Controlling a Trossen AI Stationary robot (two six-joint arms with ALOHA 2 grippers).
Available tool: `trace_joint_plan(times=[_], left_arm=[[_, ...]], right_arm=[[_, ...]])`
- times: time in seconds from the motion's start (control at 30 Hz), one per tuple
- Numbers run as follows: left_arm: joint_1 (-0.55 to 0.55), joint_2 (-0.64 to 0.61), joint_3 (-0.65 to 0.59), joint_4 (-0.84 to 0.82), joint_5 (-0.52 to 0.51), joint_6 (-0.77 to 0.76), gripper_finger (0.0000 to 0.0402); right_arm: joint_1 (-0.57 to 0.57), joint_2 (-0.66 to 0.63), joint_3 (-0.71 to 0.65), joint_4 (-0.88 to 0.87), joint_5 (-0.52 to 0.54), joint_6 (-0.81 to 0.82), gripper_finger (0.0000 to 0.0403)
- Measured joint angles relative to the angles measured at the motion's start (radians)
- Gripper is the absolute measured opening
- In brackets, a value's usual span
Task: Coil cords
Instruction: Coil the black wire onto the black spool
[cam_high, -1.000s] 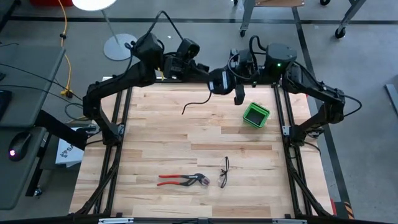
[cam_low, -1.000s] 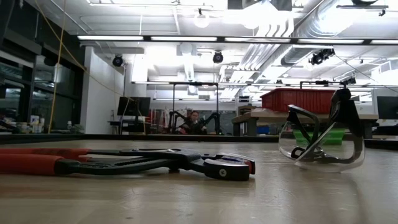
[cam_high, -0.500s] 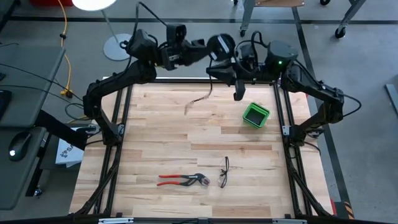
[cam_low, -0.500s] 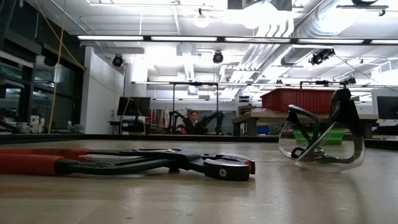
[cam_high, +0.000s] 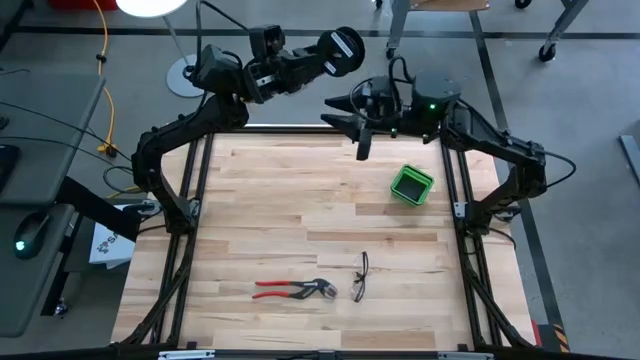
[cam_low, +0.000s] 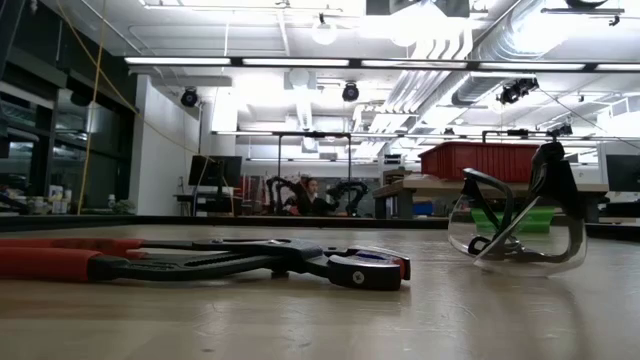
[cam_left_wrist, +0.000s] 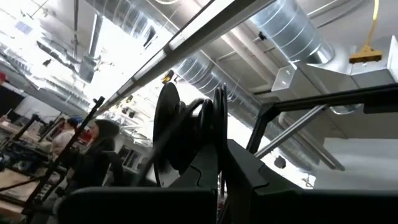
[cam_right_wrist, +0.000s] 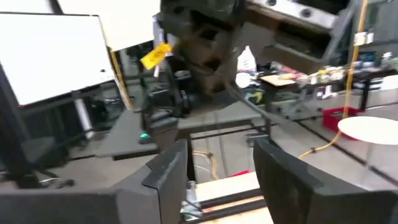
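The cords are one thin black cord wound on a round black reel with a pale centre mark. The reel is high above the table's far edge and shows edge-on in the left wrist view. My left gripper is shut on it and slants upward. Just right of and below the reel, my right gripper stands open and level, pointing toward the table's left, with nothing between its fingers. No loose cord end lies on the table. Neither gripper shows in the low view. My left gripper pinches the reel between its two fingers at the part of its rim nearest the wrist. The fingers come from below and the left, slanting upward. The reel stands beyond the fingertips, lifted clear of the table, its flat face toward the high camera.
On the table are a small green bin at the right, red-handled pliers and safety glasses near the front. The base of a small round white table stands beyond the far edge. A person sits far off in the room.
My left gripper has swung up and toward the far edge, tipping upward and rolling, and carried the reel from beside my right gripper to high above it. The cord end that hung over the table no longer shows there. My right gripper has opened.
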Motion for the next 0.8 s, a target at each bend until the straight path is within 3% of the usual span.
trace_joint_plan(times=[0.53, 0.7, 0.8], left_arm=[[-0.003, -0.011, 0.0, 0.011, -0.037, -0.03, 0.0001], [-0.017, -0.011, 0.0, 0.015, -0.043, -0.043, 0.0001], [-0.027, -0.014, 0.0, 0.016, -0.045, -0.04, 0.0001]], right_arm=[[0.052, 0.091, 0.0, 0.124, 0.029, -0.174, 0.0178], [0.076, 0.117, 0.0, 0.145, 0.168, -0.303, 0.0178], [0.086, 0.119, 0.0, 0.154, 0.192, -0.347, 0.0178]])
